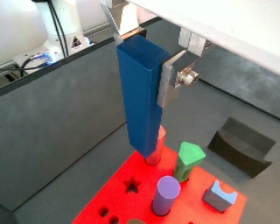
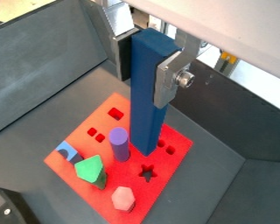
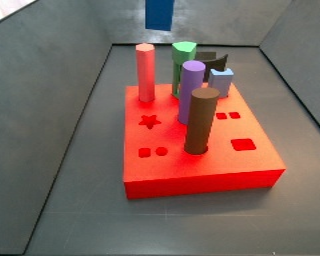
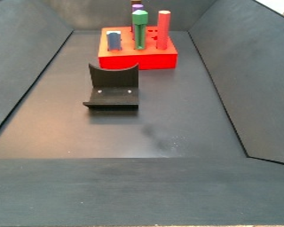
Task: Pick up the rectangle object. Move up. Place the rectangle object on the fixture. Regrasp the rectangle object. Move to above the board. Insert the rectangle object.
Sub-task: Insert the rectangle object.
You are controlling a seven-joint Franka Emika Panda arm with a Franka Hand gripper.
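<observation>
My gripper [image 1: 143,68] is shut on the upper part of the rectangle object [image 1: 140,96], a long dark blue bar that hangs upright. Both wrist views show it, with silver fingers [image 2: 166,80] on two opposite faces of the bar [image 2: 146,105]. Below it lies the red board [image 1: 119,197], also shown in the wrist view [image 2: 108,131]. In a side view the bar's lower end [image 3: 159,12] hangs well above the far side of the board [image 3: 203,165], clear of the pegs. The board [image 4: 138,60] stands at the far end of the bin.
Pegs stand in the board: pink six-sided [image 3: 145,72], green [image 3: 184,55], purple [image 3: 192,80], brown [image 3: 200,120], and a pale blue block [image 3: 222,82]. The fixture [image 4: 113,86] stands on the floor beside the board and shows in a wrist view [image 1: 244,144]. Grey walls enclose the floor.
</observation>
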